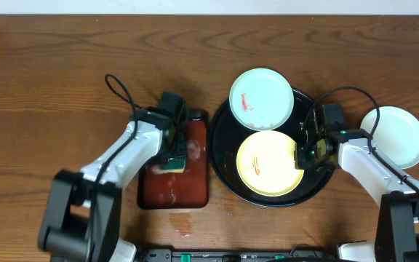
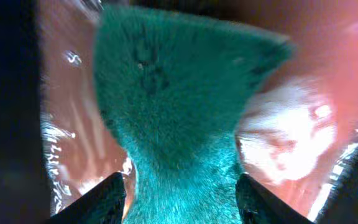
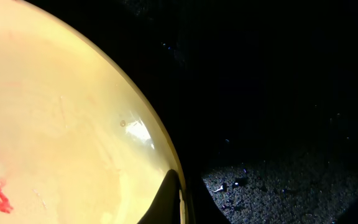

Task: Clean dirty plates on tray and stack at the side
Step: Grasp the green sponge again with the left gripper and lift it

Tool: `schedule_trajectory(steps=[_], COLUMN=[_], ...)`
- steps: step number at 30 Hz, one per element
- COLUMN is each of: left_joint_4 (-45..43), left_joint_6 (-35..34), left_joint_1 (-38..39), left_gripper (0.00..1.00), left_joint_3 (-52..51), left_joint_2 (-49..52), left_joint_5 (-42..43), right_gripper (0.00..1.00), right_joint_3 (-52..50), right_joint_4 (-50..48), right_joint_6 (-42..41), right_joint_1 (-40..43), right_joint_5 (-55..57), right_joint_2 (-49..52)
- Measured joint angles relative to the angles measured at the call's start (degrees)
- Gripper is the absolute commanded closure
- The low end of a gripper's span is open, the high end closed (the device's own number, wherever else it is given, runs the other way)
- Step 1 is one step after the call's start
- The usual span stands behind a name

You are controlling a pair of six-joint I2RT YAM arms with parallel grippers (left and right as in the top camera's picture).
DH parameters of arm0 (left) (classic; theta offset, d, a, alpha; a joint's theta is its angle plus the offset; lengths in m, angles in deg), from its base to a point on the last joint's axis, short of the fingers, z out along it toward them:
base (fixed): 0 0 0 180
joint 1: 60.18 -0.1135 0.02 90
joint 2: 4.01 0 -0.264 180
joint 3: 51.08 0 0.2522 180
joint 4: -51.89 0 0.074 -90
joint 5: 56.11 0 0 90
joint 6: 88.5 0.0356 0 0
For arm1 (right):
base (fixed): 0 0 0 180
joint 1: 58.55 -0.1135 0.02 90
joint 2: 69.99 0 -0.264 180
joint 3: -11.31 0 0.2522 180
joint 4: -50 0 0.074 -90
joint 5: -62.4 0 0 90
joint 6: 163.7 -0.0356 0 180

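Observation:
The round black tray (image 1: 222, 138) holds a pale yellow plate (image 1: 268, 164) with a red smear. A mint-white plate (image 1: 262, 98) with a red smear rests on the tray's far rim. A second mint-white plate (image 1: 395, 136) lies on the table right of the tray. My right gripper (image 1: 305, 154) is shut on the yellow plate's right rim. In the right wrist view one finger (image 3: 182, 199) lies over the rim of the yellow plate (image 3: 55, 112), with the tray floor (image 3: 278, 124) beside it. My left gripper (image 1: 172, 161) is half open around a green sponge (image 2: 179, 112).
A rectangular red-brown tray (image 1: 173, 193), wet and foamy (image 2: 291, 137), lies left of the black tray under my left gripper. Small wet spots sit on the wood in front of it (image 1: 182, 218).

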Motion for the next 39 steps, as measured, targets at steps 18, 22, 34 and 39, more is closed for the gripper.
schedule_trajectory(steps=[18,22,34,39], left_joint_4=[-13.35,-13.27,-2.64,-0.26], left_joint_6=[0.70,0.83,1.29,1.25], left_joint_1=[0.04,0.04,0.04,0.04], left_gripper=[0.93,0.93,0.36,0.50], left_joint_3=[-1.55,-1.46,-0.28,0.00], left_joint_2=[4.98,5.01,-4.87,-8.26], left_joint_5=[-7.45,-6.99,-5.11,-1.77], right_gripper=[0.99,0.99,0.99,0.99], right_joint_3=[0.02,0.02,0.09,0.09], right_joint_4=[0.13,0.24,0.37,0.37], right_joint_6=[0.00,0.00,0.00,0.00], right_joint_1=[0.00,0.00,0.00,0.00], right_joint_5=[-0.02,-0.02,-0.04,-0.04], right_joint_2=[0.00,0.00,0.00,0.00])
